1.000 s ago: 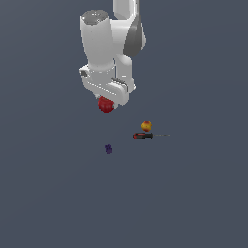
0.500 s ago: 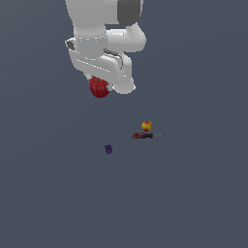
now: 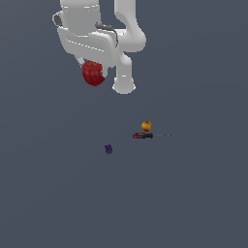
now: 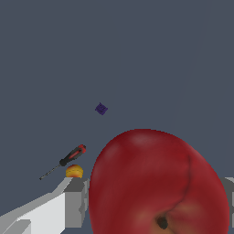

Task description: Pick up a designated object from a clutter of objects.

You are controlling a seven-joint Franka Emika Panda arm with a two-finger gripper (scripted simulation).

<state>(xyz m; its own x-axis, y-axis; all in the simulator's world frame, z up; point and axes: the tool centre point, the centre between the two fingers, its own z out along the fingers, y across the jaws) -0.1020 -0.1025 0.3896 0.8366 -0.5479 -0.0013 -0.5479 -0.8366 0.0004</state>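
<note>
The red apple (image 3: 93, 73) hangs in the air under the white arm, well above the grey table (image 3: 193, 193) and well apart from the three things left lying on it, so the pick itself looks done and the step in hand is the lift. The gripper (image 3: 95, 72) has its jaws closed onto the fruit: in the wrist view the apple (image 4: 157, 183) fills the space between a pale finger (image 4: 75, 196) on one side and a sliver of the other at the frame's edge, its dimple and dark stem end turned toward the camera. Taking the screwdriver (image 3: 143, 135) as the landmark, the yellow-orange fruit (image 3: 146, 126) sits just beside its red-and-black handle, and the tiny purple lump (image 3: 108, 149) lies apart from it, toward the exterior view's left and nearer the camera. The apple hangs high above and to the exterior view's left of the screwdriver. What remains, I judge, is only to hold the grip steady and bring the arm to rest, since a round, smooth fruit pinched between flat jaws could slip or roll if the squeeze eases or the arm jerks.
</note>
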